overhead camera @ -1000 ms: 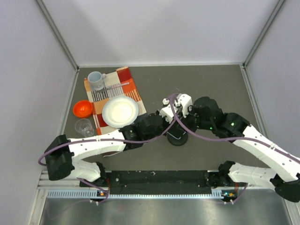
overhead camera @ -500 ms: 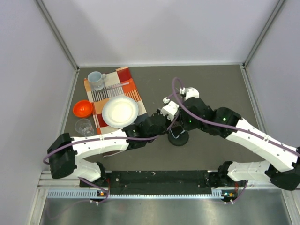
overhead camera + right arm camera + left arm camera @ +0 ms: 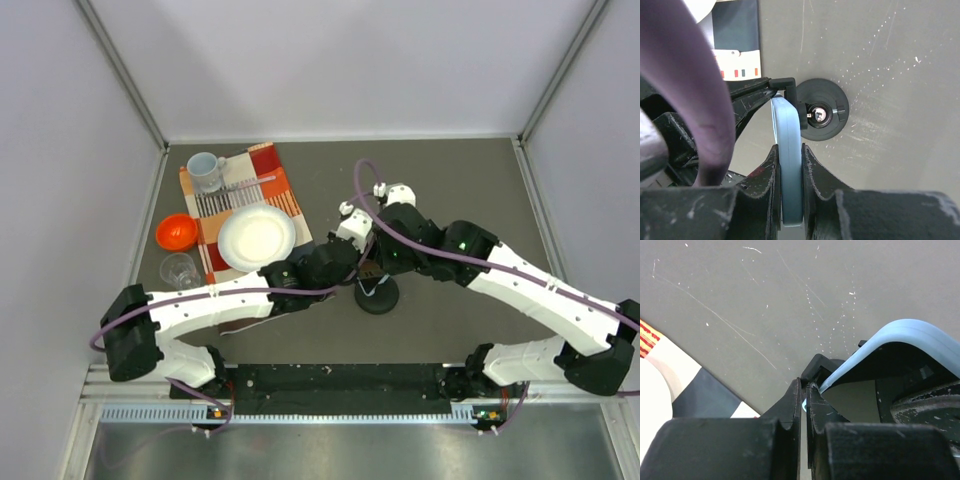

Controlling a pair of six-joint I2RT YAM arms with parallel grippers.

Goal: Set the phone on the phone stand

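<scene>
The phone (image 3: 786, 120), slim with a light blue edge, stands on edge between the fingers of my right gripper (image 3: 789, 148), which is shut on it. Its far end touches the upright arm and clip of the black phone stand (image 3: 822, 115), above the stand's round base (image 3: 378, 298). In the left wrist view the phone's blue corner (image 3: 900, 332) curves over the clip (image 3: 817, 366). My left gripper (image 3: 802, 386) is shut, with its tips right at that clip and the phone's lower corner. From above, both wrists crowd over the stand and hide most of the phone.
At the back left lies a striped orange cloth (image 3: 275, 165) with a mug (image 3: 205, 170) and a white plate (image 3: 257, 238). An orange bowl (image 3: 175, 232) and a clear glass (image 3: 180, 270) sit beside it. White walls close in on both sides.
My right arm has shifted only a little, keeping its wrist and the phone over the stand. The left arm has shifted slightly back. Both grippers stayed shut.
</scene>
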